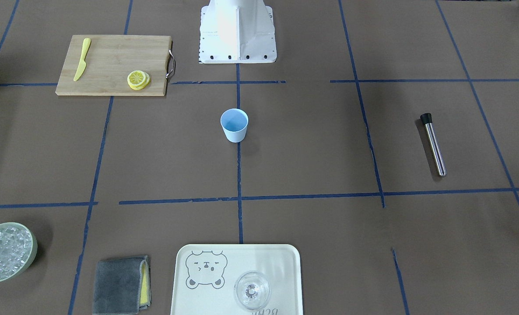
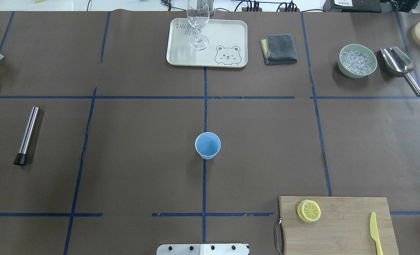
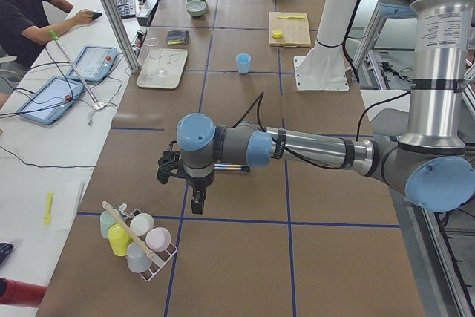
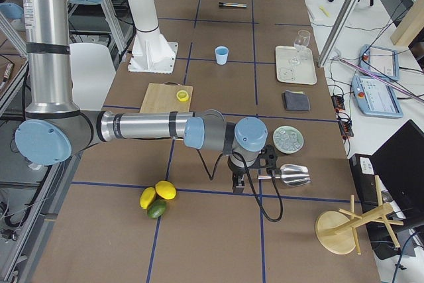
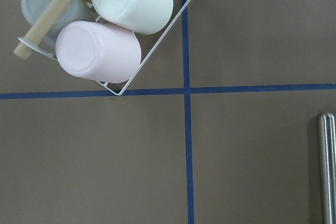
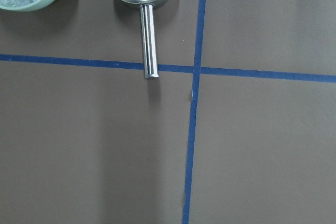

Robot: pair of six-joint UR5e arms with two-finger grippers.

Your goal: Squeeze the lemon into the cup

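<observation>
The lemon slice (image 1: 138, 79) lies on top of other slices on a wooden cutting board (image 1: 110, 52); it also shows in the overhead view (image 2: 309, 210). The light-blue cup (image 1: 234, 125) stands upright and empty at the table's middle, also in the overhead view (image 2: 207, 145). My left gripper (image 3: 197, 202) hangs far off at the table's left end, near a rack of cups; I cannot tell if it is open or shut. My right gripper (image 4: 238, 183) hangs at the right end beside a metal scoop; I cannot tell its state either. Neither gripper is near the lemon or cup.
A yellow knife (image 2: 374, 232) lies on the board. A steel muddler (image 2: 26, 135) lies on the left. A tray (image 2: 231, 32) with a clear glass (image 2: 198, 21), a grey cloth (image 2: 279, 49), a bowl of ice (image 2: 357, 60) and a scoop (image 2: 397, 63) stand far. A cup rack (image 5: 105, 30) sits below the left wrist.
</observation>
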